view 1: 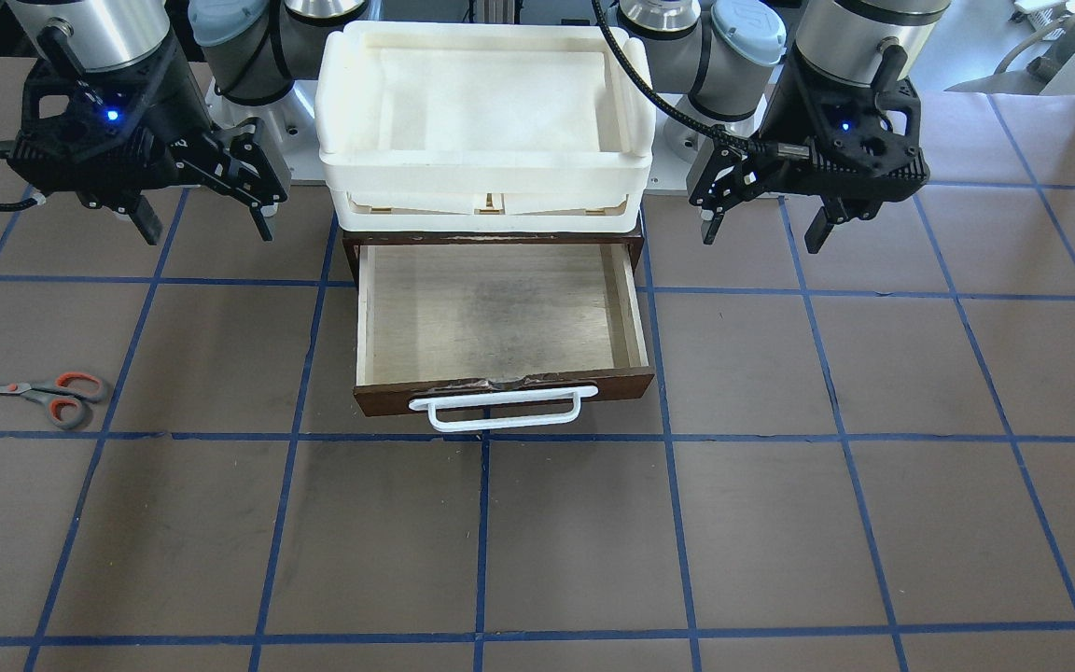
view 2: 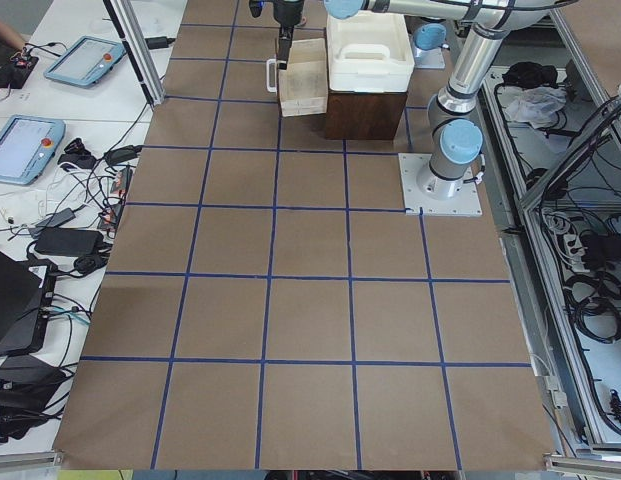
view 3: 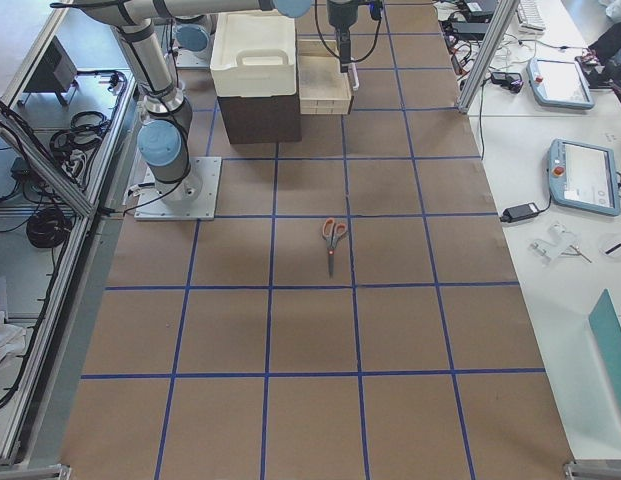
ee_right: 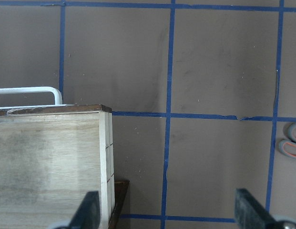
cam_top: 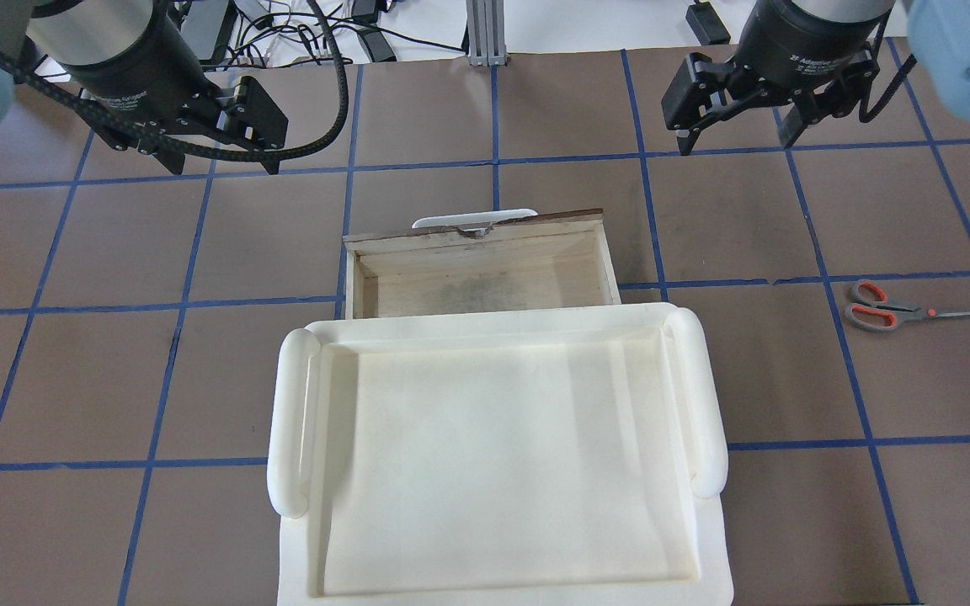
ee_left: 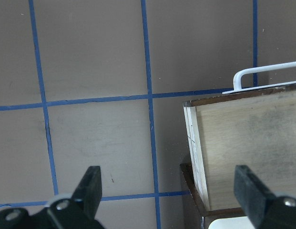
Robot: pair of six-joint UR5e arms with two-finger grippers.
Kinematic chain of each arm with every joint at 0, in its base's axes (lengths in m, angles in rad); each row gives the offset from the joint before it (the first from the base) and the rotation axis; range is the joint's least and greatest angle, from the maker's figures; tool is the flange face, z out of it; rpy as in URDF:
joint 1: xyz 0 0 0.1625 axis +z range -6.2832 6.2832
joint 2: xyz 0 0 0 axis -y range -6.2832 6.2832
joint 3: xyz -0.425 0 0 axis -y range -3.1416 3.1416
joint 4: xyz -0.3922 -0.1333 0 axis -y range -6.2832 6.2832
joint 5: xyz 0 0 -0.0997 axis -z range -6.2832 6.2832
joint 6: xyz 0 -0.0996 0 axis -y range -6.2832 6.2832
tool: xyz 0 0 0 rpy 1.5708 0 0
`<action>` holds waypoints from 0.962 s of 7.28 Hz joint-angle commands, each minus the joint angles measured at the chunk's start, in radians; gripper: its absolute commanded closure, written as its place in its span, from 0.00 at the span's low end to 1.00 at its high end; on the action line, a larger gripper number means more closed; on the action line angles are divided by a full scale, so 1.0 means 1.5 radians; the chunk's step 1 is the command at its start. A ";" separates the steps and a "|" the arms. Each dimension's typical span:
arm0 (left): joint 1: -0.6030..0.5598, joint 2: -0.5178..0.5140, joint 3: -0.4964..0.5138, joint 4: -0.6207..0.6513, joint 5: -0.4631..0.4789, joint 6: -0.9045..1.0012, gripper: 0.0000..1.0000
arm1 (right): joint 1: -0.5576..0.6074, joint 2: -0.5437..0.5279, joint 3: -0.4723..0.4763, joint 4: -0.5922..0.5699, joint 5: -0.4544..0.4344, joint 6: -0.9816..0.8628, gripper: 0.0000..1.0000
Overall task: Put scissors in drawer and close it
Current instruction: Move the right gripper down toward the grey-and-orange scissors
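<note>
The scissors (view 1: 43, 397) lie flat on the brown table on my right side, blades pointing away from the drawer. They also show in the overhead view (cam_top: 898, 313) and the exterior right view (view 3: 333, 235); only their handles (ee_right: 291, 140) show at the right wrist view's edge. The drawer (view 1: 500, 313) is pulled open and empty, with its white bar handle (view 1: 500, 408) in front. It also shows in the overhead view (cam_top: 485, 282). My right gripper (view 1: 208, 231) is open and empty, hovering beside the drawer, well apart from the scissors. My left gripper (view 1: 761, 238) is open and empty on the drawer's other side.
A white plastic tray (view 1: 486, 103) sits on top of the dark cabinet that holds the drawer. Blue tape lines grid the table. Both arm bases stand behind the cabinet. The drawer's corner shows in both the left wrist view (ee_left: 248, 143) and the right wrist view (ee_right: 47, 162).
</note>
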 commanded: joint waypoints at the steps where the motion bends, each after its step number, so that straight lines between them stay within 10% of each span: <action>1: 0.000 -0.001 0.000 0.000 0.000 0.000 0.00 | -0.010 -0.003 0.034 0.000 -0.002 -0.116 0.01; 7: 0.000 -0.007 0.000 0.002 -0.001 -0.004 0.00 | -0.217 -0.004 0.163 -0.002 -0.004 -0.628 0.05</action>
